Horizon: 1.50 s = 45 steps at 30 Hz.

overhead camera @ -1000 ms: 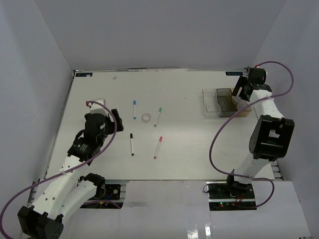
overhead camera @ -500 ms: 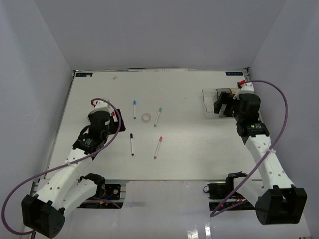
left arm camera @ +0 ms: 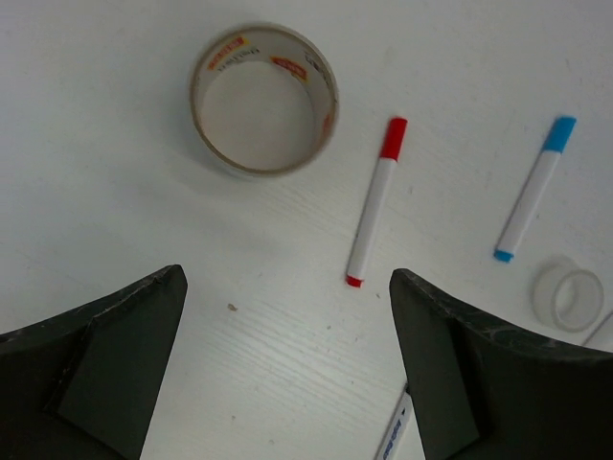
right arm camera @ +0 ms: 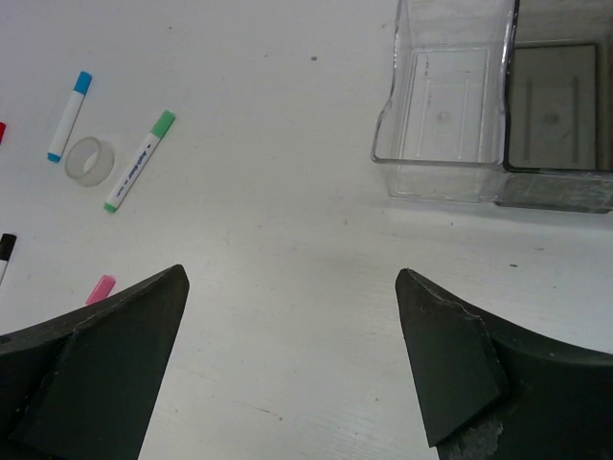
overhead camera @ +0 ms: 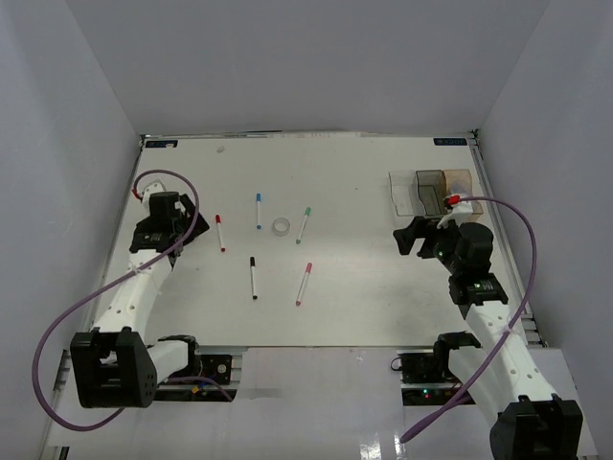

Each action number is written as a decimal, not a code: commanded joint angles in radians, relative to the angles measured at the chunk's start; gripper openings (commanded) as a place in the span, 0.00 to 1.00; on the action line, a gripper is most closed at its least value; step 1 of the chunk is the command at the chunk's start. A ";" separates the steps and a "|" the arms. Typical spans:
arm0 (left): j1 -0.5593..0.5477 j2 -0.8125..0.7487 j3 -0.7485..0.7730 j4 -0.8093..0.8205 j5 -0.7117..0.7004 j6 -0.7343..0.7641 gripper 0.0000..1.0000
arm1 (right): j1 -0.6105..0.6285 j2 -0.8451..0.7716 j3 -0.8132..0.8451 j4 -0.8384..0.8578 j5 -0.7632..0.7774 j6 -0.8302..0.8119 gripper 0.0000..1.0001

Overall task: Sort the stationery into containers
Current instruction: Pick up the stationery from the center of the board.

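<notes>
Left gripper [left arm camera: 285, 287] and right gripper [right arm camera: 292, 283] are held wide open, empty.
A red-capped marker [left arm camera: 375, 201] and tape roll [left arm camera: 263, 99] are seen beyond the left fingers [left arm camera: 105, 355]; the clear bin [right arm camera: 442, 125] is seen beyond the right fingers [right arm camera: 460, 364].

Table [left arm camera: 115, 220]: white, matt, fine wood-like grain; tan tape roll [left arm camera: 287, 59]: printed paper core, dull; clear tape roll [right arm camera: 71, 163]: translucent, glossy; red-capped marker pen [left arm camera: 374, 201]: smooth plastic; clear bin [right arm camera: 445, 177] and smoky grey bin [right arm camera: 556, 187]: glossy translucent plastic; left gripper [left arm camera: 287, 273]: matt black, slightly rough.
</notes>
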<state>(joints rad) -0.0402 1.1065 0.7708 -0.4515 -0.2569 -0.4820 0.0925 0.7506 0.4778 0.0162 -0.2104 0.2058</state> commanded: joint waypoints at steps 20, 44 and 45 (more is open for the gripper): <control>0.235 0.455 0.246 0.071 0.028 -0.078 0.75 | 0.092 -0.092 -0.065 0.108 0.029 0.015 0.95; 0.230 0.369 0.197 0.143 0.192 -0.035 0.04 | 0.093 -0.091 0.010 0.012 -0.016 -0.002 0.95; 0.218 0.322 0.194 0.149 0.221 -0.033 0.04 | 0.093 -0.088 0.022 0.001 -0.033 -0.002 0.95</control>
<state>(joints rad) 0.1879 1.5627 0.9722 -0.3561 -0.1387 -0.5274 0.1791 0.6674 0.4271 0.0334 -0.1978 0.2226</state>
